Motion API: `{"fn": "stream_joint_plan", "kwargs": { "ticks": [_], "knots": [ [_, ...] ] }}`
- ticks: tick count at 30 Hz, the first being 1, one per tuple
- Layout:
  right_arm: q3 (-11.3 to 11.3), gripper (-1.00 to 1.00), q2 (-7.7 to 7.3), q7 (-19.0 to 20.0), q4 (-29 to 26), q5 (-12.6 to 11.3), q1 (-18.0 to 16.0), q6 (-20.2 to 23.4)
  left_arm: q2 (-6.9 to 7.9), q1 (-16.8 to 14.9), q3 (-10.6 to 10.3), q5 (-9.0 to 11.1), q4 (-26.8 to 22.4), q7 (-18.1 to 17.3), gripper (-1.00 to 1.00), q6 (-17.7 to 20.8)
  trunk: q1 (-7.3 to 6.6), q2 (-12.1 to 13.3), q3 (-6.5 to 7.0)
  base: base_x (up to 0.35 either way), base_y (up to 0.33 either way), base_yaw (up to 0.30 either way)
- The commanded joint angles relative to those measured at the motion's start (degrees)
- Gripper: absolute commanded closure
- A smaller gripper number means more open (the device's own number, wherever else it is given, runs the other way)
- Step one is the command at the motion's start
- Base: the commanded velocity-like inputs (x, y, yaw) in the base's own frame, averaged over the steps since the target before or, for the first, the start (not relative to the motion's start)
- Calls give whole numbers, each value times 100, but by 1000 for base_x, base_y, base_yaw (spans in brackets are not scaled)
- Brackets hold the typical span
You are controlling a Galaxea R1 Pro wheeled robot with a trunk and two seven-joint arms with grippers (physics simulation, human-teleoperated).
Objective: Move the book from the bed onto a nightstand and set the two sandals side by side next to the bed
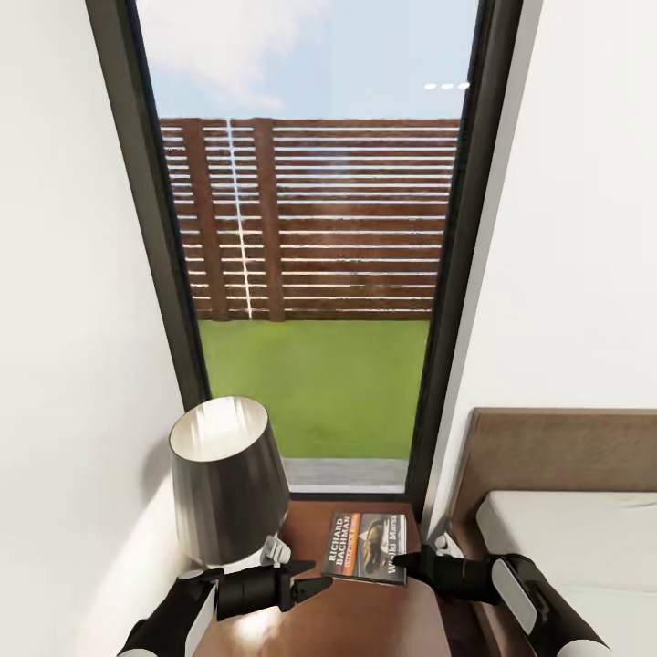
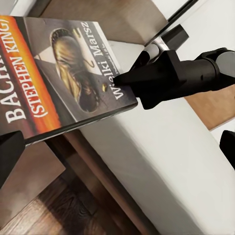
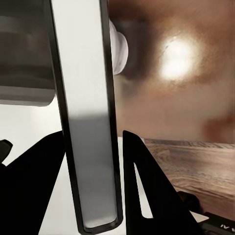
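Nearest the robot, the right hand [image 1: 408,560] pinches the book [image 1: 367,546] by the edge that faces the bed; the right wrist view looks straight down the page edge, with a black finger [image 3: 147,196] on each face of the cover. The left hand [image 1: 308,580] hangs just beside the book's other side with its fingers spread and nothing between them.

The book sits over the middle of the worktop [image 1: 365,620], the dark red-brown nightstand, and is held in the air, well above it. To finish this step well, I would let the cover settle flat before parting the fingers, then draw the right hand back toward the bed side without dragging the book, keeping clear of the lamp [image 1: 228,479] at the worktop's left edge.

Beyond, the bed [image 1: 584,538] lies along the worktop's right edge, and the window [image 1: 310,246] rises behind the far edge.

Count: one book, one nightstand, one lamp, one bed, two hands.
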Motion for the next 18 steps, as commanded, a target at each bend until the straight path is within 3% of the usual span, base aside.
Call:
{"fn": "stream_joint_plan", "kwargs": {
  "ticks": [1,18],
  "knots": [
    [-16,100,1,17,-1,-4,-4,33,-9,-4,49,-52,-8,-39,-100,60,23,-45,-25,0,0,0],
    [-16,100,6,17,-1,-4,-4,33,-9,-4,49,-52,-8,-39,-100,60,396,-727,-330,0,0,0]
  ]
}}
